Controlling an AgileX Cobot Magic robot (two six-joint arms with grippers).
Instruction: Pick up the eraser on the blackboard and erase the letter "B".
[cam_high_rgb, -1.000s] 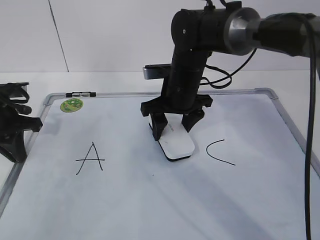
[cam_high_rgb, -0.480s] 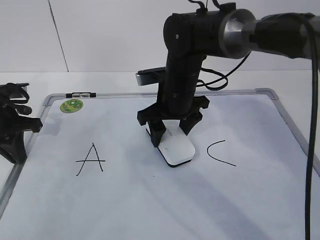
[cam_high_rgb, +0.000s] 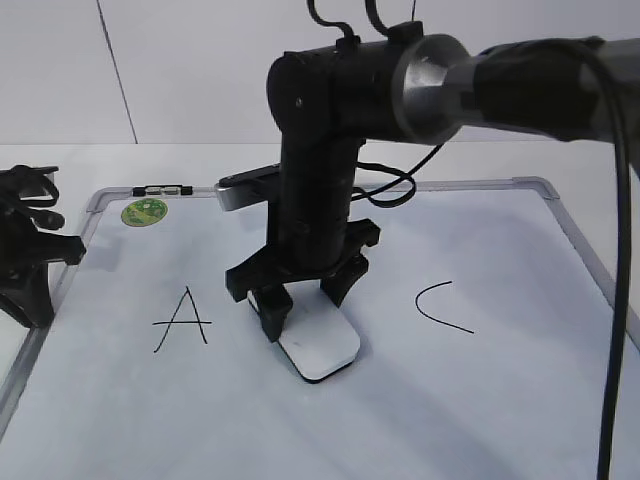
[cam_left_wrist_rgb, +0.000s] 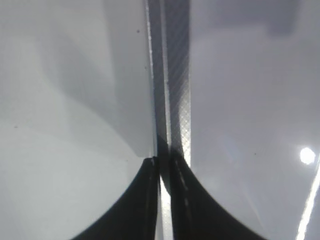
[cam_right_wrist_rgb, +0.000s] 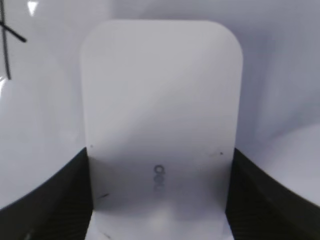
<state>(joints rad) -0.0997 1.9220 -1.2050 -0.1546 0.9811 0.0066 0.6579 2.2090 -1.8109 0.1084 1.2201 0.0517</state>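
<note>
My right pincer is clamped on the eraser's long sides; light, rigid, smooth plastic, slip likely under pressure.

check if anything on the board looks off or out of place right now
Nothing looks damaged or spilled. The one oddity: the blackboard shows only the A and C, with no B visible between them. The right tool grips the eraser there, angled on the surface. The left tool sits at the board's left edge.

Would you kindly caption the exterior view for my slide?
Right gripper presses the eraser flat on the blackboard between letters A and C.
</note>
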